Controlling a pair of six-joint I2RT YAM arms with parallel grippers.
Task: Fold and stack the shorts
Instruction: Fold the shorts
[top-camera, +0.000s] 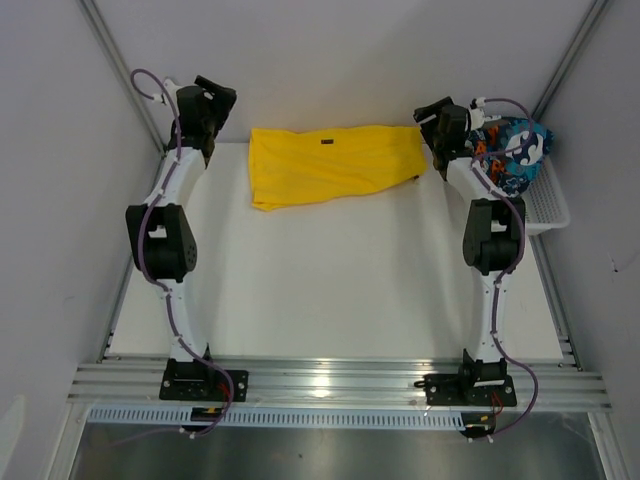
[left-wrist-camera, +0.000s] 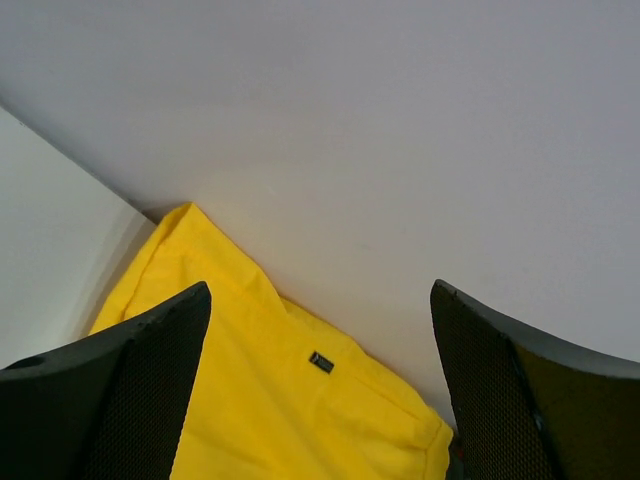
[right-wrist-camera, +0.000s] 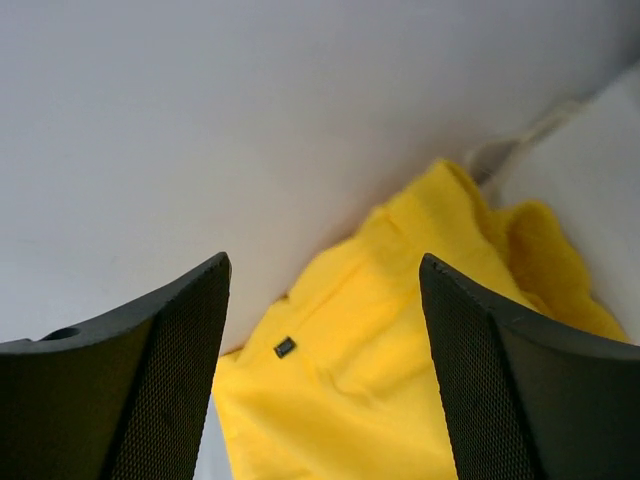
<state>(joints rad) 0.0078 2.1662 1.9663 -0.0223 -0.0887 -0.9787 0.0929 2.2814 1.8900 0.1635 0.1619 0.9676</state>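
Beside the yellow shorts (top-camera: 335, 163) — both stretched forward — left gripper (left-wrist-camera: 320, 300), right gripper (right-wrist-camera: 325, 270) gape empty.

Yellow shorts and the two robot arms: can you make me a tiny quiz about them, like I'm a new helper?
1. True or false: the yellow shorts lie inside the white basket.
2. Where are the printed shorts? A) in the basket B) on top of the yellow shorts C) on the floor
3. Fill in: the left gripper and the right gripper are both ____ and hold nothing.

Key
1. False: they lie on the table, along the back wall.
2. A
3. open
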